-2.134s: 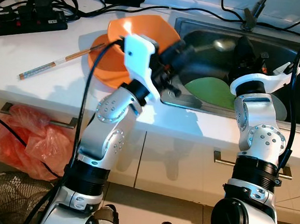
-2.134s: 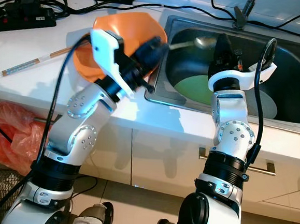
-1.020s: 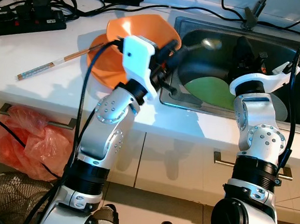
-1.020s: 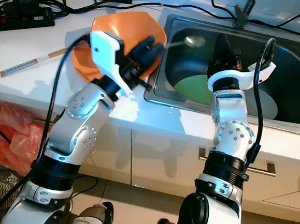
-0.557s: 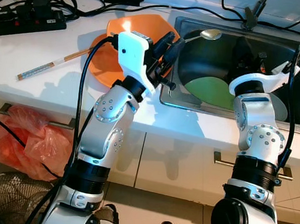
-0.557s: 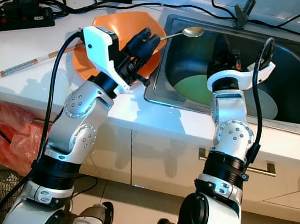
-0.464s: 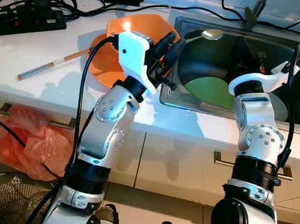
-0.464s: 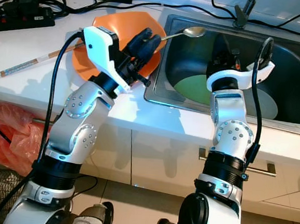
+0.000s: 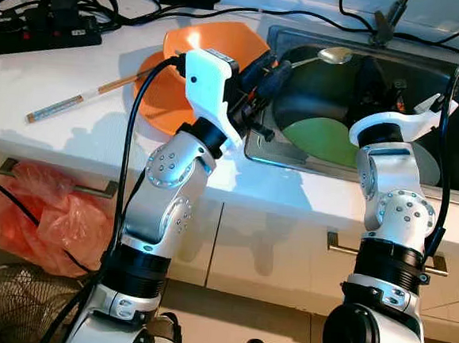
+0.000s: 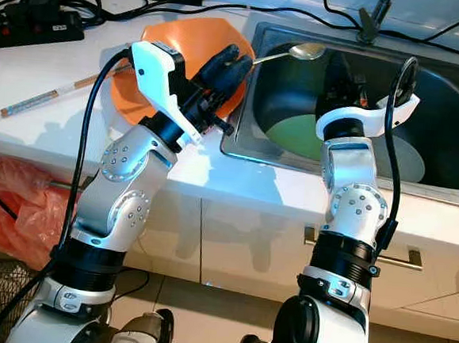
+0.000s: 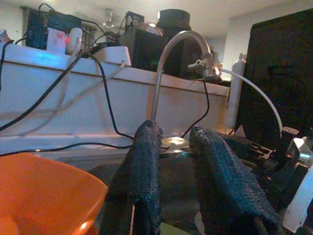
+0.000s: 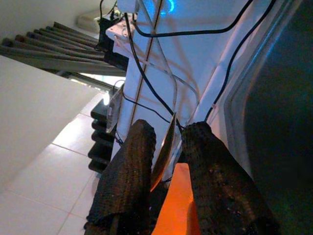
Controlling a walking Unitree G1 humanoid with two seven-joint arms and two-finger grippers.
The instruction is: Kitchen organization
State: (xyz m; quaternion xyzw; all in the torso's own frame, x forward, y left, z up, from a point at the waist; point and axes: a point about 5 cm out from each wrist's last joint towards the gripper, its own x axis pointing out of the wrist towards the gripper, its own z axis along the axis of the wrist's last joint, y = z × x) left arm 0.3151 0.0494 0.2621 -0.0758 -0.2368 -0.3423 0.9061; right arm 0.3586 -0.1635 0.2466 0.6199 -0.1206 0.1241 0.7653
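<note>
We're holding the metal spoon (image 9: 328, 55) clamped in left gripper (image 9: 274, 66) over sink (image 10: 443, 179); right gripper (image 9: 372, 75) state unclear. Next: place it.

My left arm reaches forward, its gripper (image 9: 276, 66) clamped on a spoon handle. My right arm stands raised, bent at the elbow, its gripper (image 10: 338, 75) pointing ahead with fingers slightly parted.

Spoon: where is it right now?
The spoon is held in the left gripper, its bowl out over the back left of the sink, above the green plate and beside the orange plates.
</note>
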